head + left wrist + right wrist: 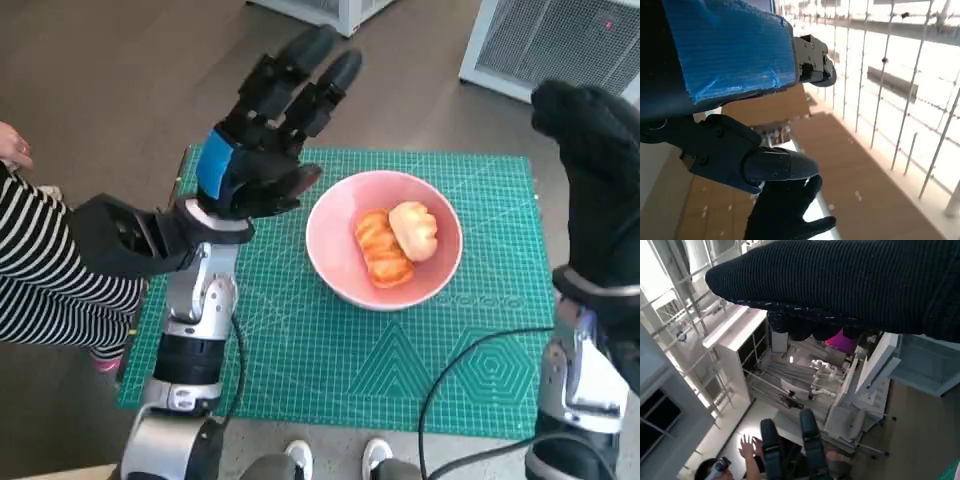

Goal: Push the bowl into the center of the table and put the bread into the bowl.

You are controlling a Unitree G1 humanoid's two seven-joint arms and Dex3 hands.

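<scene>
Both hands are lifted clear and hold nothing. The left hand (pixel 262 150), black with its blue-taped back turned up, hovers above the far-left part of the green cutting mat (pixel 300 360), fingers stretched out and apart, well off the surface. From the camera behind it, its fingers (pixel 775 165) reach into open air, with the gloved right hand, brown panels and windows beyond. The right hand (pixel 595 170), in the black knitted glove, is raised over the mat's right edge; in the head view it reads as a dark upright shape with nothing in it, and I cannot make out how far its fingers are spread, though they look loosely extended, not curled in.

Between the two hands, the pink bowl (pixel 335 255) sits on the mat, roughly at its middle, slightly toward the far side. Two pieces of bread lie inside it: a darker orange roll (pixel 380 250) and a paler bun (pixel 415 230) leaning against it.

Judging by this, the bowl is centred and the bread is in, so the raised, empty hands suit a task that looks finished.

To the mat's left sits a person in a striped sleeve (pixel 40 270).
</scene>
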